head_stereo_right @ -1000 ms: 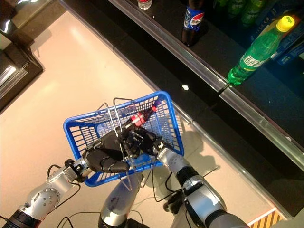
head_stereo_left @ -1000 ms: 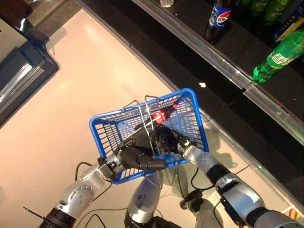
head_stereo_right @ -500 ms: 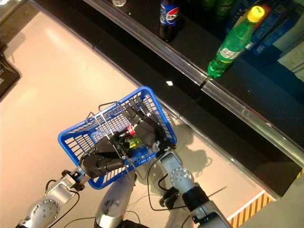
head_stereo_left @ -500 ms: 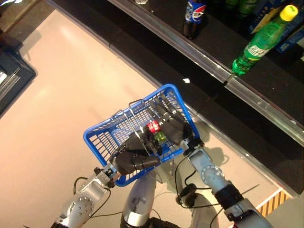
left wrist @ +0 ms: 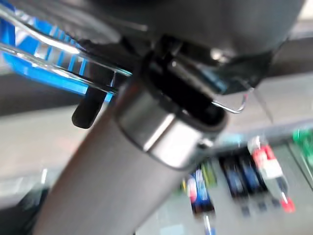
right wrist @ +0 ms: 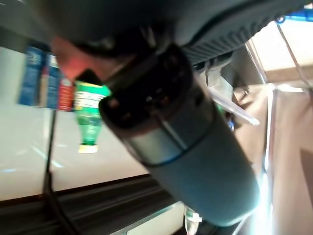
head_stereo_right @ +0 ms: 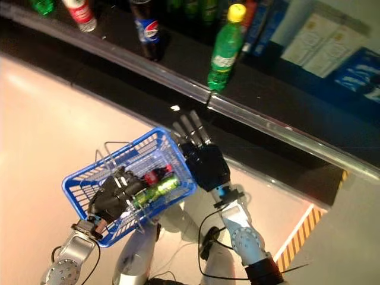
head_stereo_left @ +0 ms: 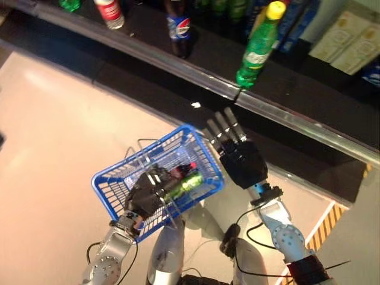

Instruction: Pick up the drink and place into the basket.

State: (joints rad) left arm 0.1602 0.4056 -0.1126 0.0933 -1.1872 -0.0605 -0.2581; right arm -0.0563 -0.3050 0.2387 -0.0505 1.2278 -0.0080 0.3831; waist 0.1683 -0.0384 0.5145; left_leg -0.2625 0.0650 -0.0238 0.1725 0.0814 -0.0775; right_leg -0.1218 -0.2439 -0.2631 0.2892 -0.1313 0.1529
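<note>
The blue basket (head_stereo_left: 113, 190) hangs in front of me, held up by my left hand (head_stereo_left: 144, 195), which is shut on its thin wire handles (head_stereo_left: 138, 159). A green drink beside a red-labelled bottle (head_stereo_left: 185, 181) lies inside the basket; it also shows in the right eye view (head_stereo_right: 155, 185). My right hand (head_stereo_left: 240, 159) is raised just right of the basket's far corner, fingers straight and empty, pointing toward the shelf. A green bottle with a yellow cap (head_stereo_left: 257, 45) stands on the dark shelf beyond it.
A dark shelf with a metal front rail (head_stereo_left: 196, 74) runs across the top, holding a dark cola bottle (head_stereo_left: 177, 28), a red-labelled bottle (head_stereo_left: 109, 12) and other drinks. Boxes (head_stereo_left: 344, 43) stand at the far right. A yellow-black floor stripe (head_stereo_left: 323, 225) lies at the lower right.
My right hand has let go of the drink and lifted out of the basket to its right. The drink now lies in the basket. The camera has swung toward the shelf.
</note>
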